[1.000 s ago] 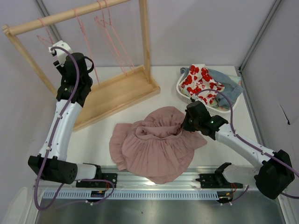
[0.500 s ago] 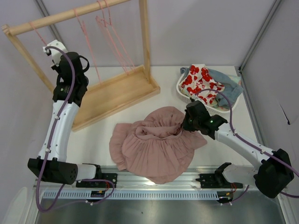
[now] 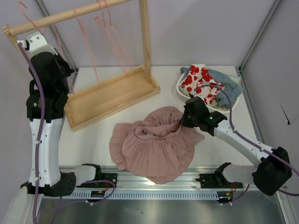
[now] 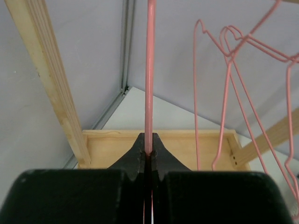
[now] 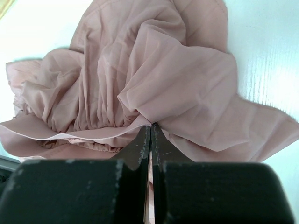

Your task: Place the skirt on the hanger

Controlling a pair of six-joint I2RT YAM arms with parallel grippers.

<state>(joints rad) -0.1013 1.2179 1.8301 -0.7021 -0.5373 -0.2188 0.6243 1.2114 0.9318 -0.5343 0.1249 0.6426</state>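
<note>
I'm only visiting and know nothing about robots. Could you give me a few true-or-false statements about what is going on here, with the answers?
1. The left gripper is shut on a pink hanger. True.
2. The right gripper pinches the skirt. True.
3. The skirt hangs on that hanger. False: it lies crumpled on the table.
4. Other hangers hang from the wooden rack. True.
5. The flowered cloth lies on the rack's base. False: it is in the white basket.
</note>
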